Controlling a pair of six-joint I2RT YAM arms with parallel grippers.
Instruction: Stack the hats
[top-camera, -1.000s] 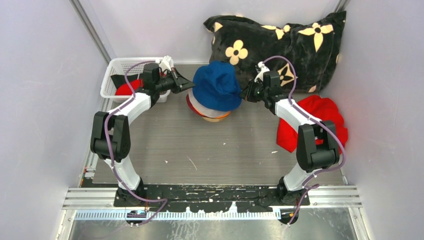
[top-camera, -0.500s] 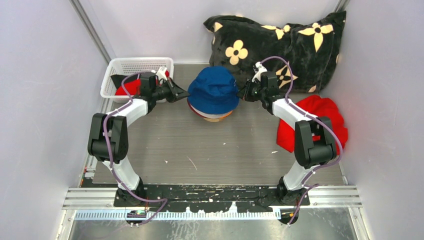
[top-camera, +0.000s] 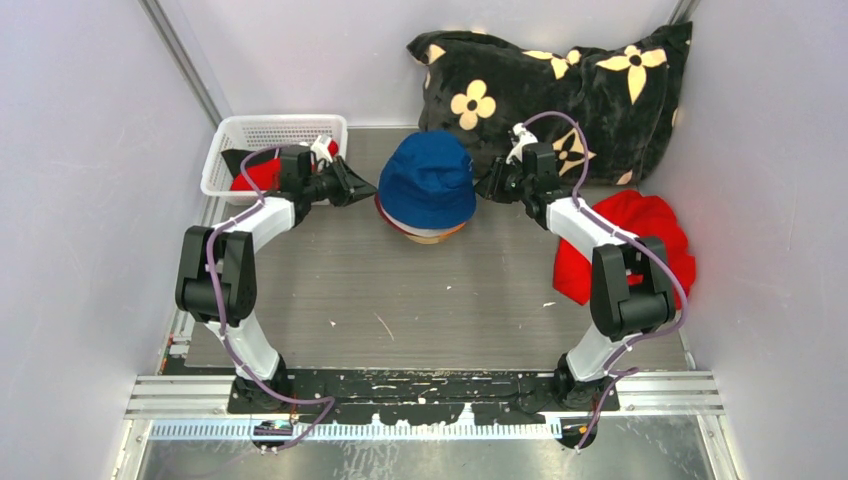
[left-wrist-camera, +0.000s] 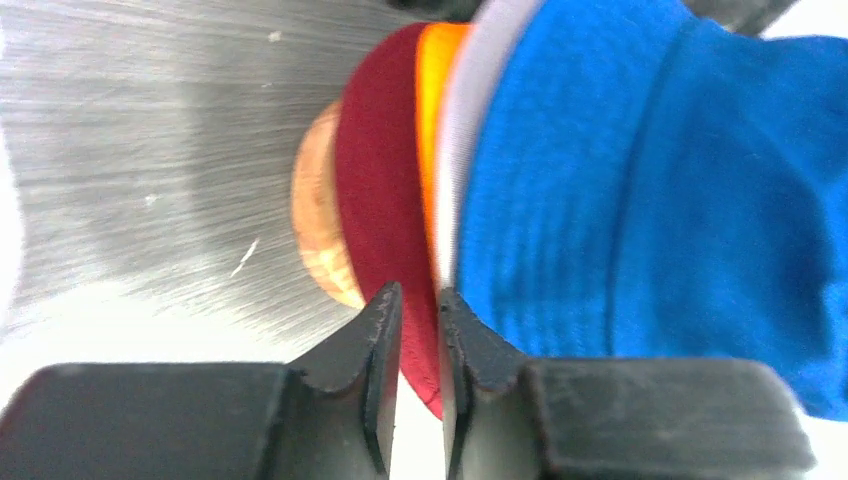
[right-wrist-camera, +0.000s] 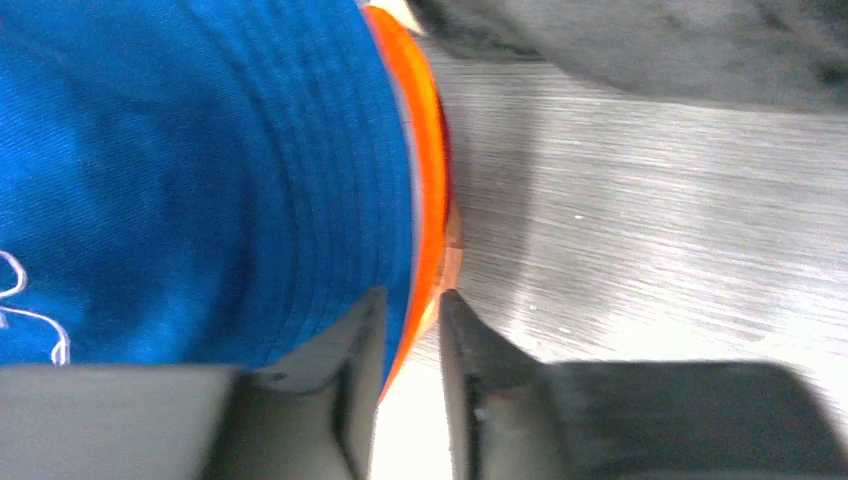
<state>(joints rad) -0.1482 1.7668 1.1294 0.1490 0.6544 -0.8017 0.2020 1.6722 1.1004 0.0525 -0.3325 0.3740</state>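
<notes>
- Top view: the stack (top-camera: 428, 225) sits mid-table (top-camera: 400, 300), in front of the pillow (top-camera: 560, 70). The blue hat (top-camera: 430, 178) is on top, dome up, with pale and red-toned rims showing under its near edge.
- The left gripper (top-camera: 365, 187) and right gripper (top-camera: 488, 185) flank the stack at brim height, each just touching or nearly touching it.
- A red hat (top-camera: 255, 175) lies in the basket (top-camera: 280, 122) behind the left arm, with dark fabric beside it. The red cloth (top-camera: 640, 225) lies well apart on the right.
- Left wrist view: the brims are layered maroon hat (left-wrist-camera: 380, 200), orange hat (left-wrist-camera: 432, 90), grey hat (left-wrist-camera: 462, 120), then blue, all over a tan round stand (left-wrist-camera: 315, 220).
- The left gripper (left-wrist-camera: 413, 300) has its jaws a slit apart with the maroon brim edge in the gap. I cannot tell whether they pinch it or stand loose.
- Right wrist view: stitched rings show on the blue brim, and the orange rim peeks out beneath it.
- The right gripper (right-wrist-camera: 405, 305) also has a narrow gap, with the orange edge running into it. Grip or release cannot be told.
- Handling, as a judgement: the hats are light, soft and floppy. A brim will fold and sag when pinched, and a tug could drag the layers below askew.
- Best hold is the brim edge, taken at two opposite sides so the crown stays open and drops over the stack.
</notes>
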